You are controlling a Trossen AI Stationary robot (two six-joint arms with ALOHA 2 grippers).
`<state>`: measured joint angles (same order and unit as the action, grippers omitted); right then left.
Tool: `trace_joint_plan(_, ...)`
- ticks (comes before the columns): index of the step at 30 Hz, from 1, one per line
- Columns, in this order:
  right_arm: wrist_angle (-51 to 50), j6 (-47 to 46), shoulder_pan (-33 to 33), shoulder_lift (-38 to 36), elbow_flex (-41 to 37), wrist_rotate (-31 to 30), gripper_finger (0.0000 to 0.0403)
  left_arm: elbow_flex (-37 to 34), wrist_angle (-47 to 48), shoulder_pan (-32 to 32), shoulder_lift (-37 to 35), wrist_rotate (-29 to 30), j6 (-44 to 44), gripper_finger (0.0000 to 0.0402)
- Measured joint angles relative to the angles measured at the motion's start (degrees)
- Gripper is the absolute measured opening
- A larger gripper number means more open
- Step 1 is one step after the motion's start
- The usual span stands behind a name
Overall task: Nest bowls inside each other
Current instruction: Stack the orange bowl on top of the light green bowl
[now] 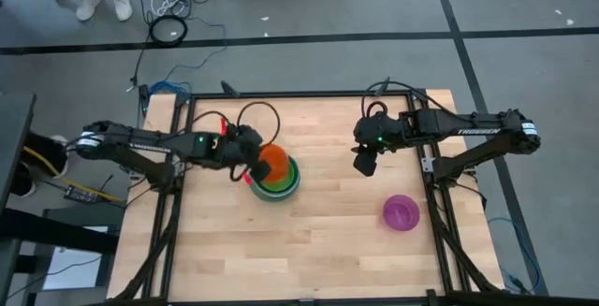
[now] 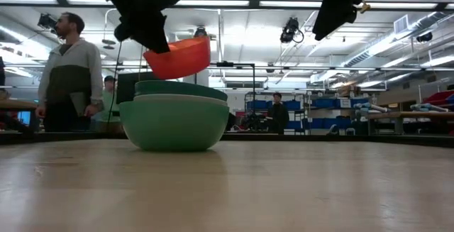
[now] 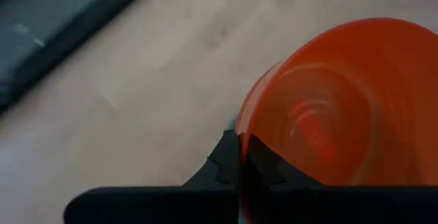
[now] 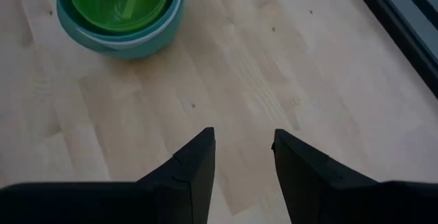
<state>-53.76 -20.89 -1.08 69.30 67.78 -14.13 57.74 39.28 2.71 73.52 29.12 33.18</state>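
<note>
A stack of nested bowls (image 1: 278, 186) stands on its base left of the table's middle. Its outermost bowl is sage green (image 2: 174, 124) and its innermost is lime green (image 4: 122, 1). My left gripper (image 1: 251, 172) hangs an orange bowl (image 2: 181, 57) just above the stack. Near the table's right edge a purple bowl (image 1: 401, 212) sits alone, mouth up. My right gripper (image 1: 365, 163) hovers open above bare wood right of the middle, its fingers (image 4: 243, 148) around nothing. My left gripper has the orange bowl by its rim (image 3: 241, 138), on the side toward the table's left. One finger (image 3: 220, 164) is outside the wall and the other shows through it from inside. The fingers slant down from the left. The bowl hangs tilted, clear of the stack.
Bare wood lies between the stack and the purple bowl and along the near edge. Black frame rails (image 1: 178, 170) run down both sides of the table. People (image 2: 69, 76) stand in the room beyond the far edge.
</note>
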Motion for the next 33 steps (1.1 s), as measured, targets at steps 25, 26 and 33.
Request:
trace_joint_plan(25,-0.5,-3.4,1.2,0.0,0.0,0.2,0.0138,0.0,0.3,-5.0,3.9,-13.6,1.8,0.0061)
trace_joint_plan(26,-0.5,-3.4,1.2,0.0,0.0,0.2,0.0138,0.0,0.3,-5.0,3.9,-13.6,1.8,0.0061)
trace_joint_plan(33,-0.6,-3.4,1.2,0.0,0.0,0.1,0.0138,2.6,0.4,-5.0,3.8,-13.6,0.7,0.0062)
